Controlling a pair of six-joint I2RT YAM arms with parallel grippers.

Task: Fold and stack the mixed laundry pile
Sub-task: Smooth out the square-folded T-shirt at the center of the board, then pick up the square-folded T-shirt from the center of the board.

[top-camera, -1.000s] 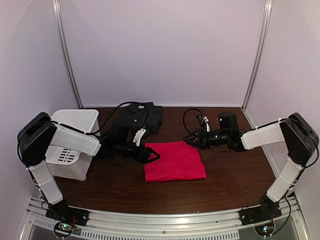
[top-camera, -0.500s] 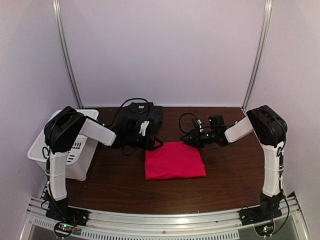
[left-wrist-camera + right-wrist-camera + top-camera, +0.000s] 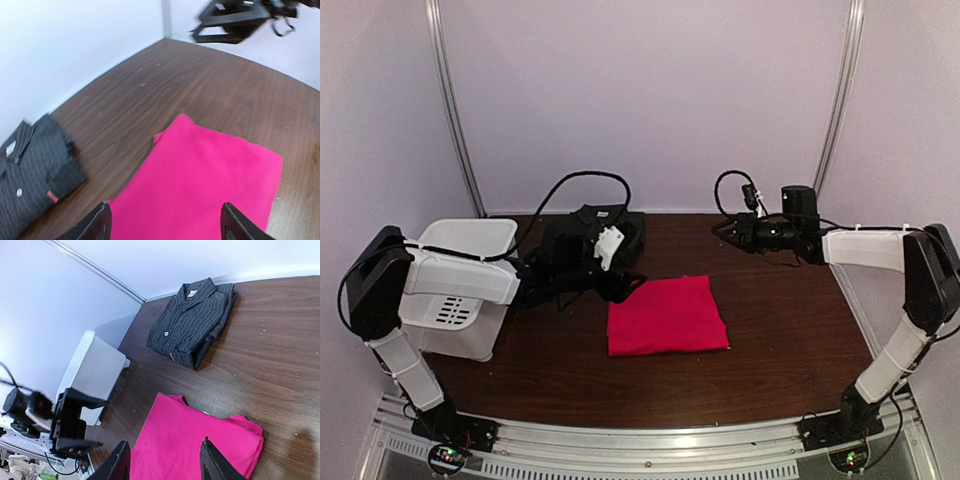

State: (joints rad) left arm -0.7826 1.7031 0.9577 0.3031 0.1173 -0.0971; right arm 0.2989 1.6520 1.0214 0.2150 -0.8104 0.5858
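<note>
Left end effector [image 3: 628, 287] stands with its fingers [image 3: 97, 226] spread wide and nothing between them, over the 10 o'clock corner of the red tee [image 3: 667, 316]; it does not touch the cloth. Its white forearm lies level, reaching in from 8 o'clock above the slotted white plastic bin [image 3: 450, 335] at 9 o'clock. The dark shirt [image 3: 195, 322], pinstriped and folded into a rectangle with its collar up, lies at 11 o'clock, apart from the tee. Its white neck label [image 3: 189, 291] and small red tag [image 3: 172, 356] are too small to read. The tee is a smooth, flat-folded square at the middle of the brown wood-grain tabletop [image 3: 780, 335]. Right end effector [image 3: 725, 230] hangs at 1 o'clock, parted and empty, on a long outstretched arm, pointing toward 9 o'clock.
</note>
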